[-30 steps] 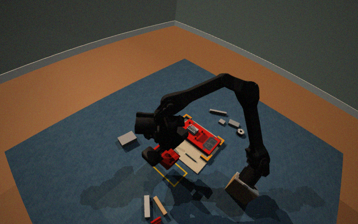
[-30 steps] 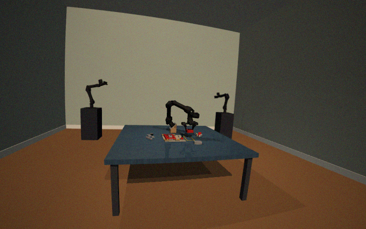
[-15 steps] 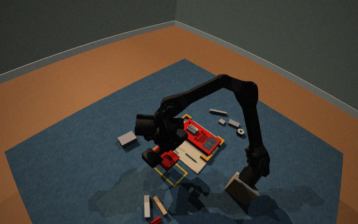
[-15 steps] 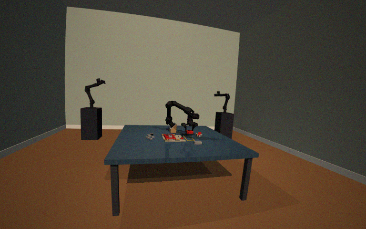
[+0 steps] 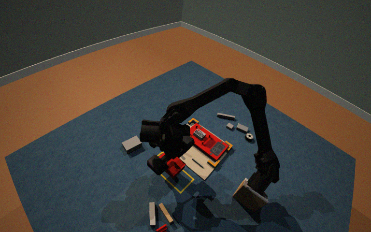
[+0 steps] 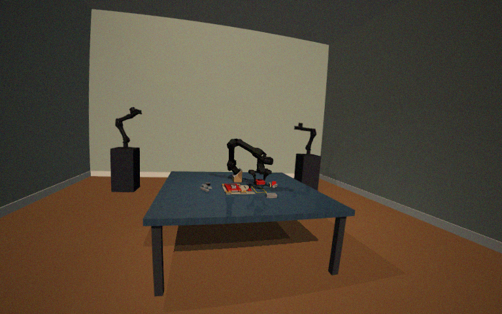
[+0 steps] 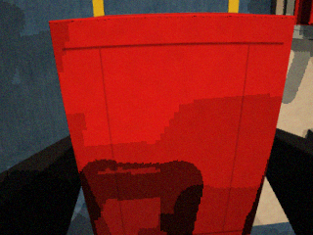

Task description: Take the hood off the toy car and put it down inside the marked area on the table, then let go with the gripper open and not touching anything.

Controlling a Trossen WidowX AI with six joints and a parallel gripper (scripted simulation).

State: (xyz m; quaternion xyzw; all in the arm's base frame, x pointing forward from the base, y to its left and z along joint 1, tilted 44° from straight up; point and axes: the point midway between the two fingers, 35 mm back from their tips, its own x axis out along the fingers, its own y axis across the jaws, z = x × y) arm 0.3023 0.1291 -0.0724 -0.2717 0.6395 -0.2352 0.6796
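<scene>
- Gripper (image 5: 171, 167) clamped on the red hood (image 5: 175, 166), held off the table (image 5: 81, 152).
- Hood hangs over the far-left part of the yellow marked area (image 5: 178, 181); outline lies straight below.
- Toy car (image 5: 209, 139) just beside.
</scene>
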